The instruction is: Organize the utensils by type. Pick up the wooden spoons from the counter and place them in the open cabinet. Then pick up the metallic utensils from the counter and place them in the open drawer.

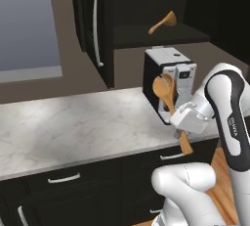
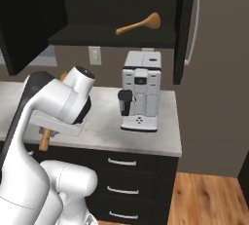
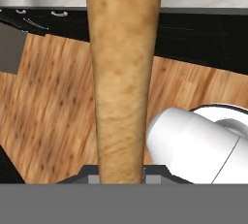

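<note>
The jaws are clamped on the handle of the second wooden spoon (image 1: 166, 93), which is lifted clear of the bench (image 1: 73, 127). In the left base view its bowl points up and the handle end protrudes below the gripper (image 1: 181, 122). In the hand view the handle (image 3: 123, 72) runs straight between the fingertips.

The first wooden spoon (image 2: 138, 25) already lies on the shelf of the open cabinet (image 1: 161, 36).

Step in hand: carry the held spoon up to that shelf. Raise it above the shelf edge before moving inward. Level the handle so the bowl enters first, and release only once it rests on the shelf, beside the first spoon rather than on it.

Obstructions: the coffee machine (image 2: 141, 90) stands directly under the cabinet, near the spoon's bowl. The open cabinet door (image 1: 95, 29) hangs to the left. Keep clear of both.
</note>
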{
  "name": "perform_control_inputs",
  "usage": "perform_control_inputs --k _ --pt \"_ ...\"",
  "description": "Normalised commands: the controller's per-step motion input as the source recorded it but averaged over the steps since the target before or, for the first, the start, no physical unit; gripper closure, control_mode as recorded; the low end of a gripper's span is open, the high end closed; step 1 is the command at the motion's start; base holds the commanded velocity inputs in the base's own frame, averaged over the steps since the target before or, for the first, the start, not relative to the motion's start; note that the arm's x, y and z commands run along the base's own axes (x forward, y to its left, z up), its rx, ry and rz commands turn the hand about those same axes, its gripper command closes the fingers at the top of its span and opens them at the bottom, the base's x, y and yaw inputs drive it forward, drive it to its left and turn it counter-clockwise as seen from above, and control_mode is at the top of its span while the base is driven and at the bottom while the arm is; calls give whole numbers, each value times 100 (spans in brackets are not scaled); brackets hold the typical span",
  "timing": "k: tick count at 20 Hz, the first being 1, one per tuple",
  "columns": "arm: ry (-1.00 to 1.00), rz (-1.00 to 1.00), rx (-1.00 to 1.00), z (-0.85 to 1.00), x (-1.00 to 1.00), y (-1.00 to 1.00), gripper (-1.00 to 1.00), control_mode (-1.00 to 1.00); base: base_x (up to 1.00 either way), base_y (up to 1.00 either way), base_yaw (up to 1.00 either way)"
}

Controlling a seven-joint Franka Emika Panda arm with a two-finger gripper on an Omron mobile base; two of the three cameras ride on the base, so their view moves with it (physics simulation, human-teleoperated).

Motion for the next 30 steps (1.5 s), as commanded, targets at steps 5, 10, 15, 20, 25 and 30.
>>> perform_control_inputs --k 5,10,15,20,25,30 --pt "0 0 0 0 0 0 100 100 39 -23 8" --pt "0 0 0 0 0 0 100 100 40 -15 11" --pt "0 0 0 0 0 0 100 100 42 -14 12" --pt "0 0 0 0 0 0 100 100 35 -18 14" --pt "0 0 0 0 0 0 100 100 28 -15 14" --pt "-15 11 6 4 10 -30 100 -100 0 0 0"
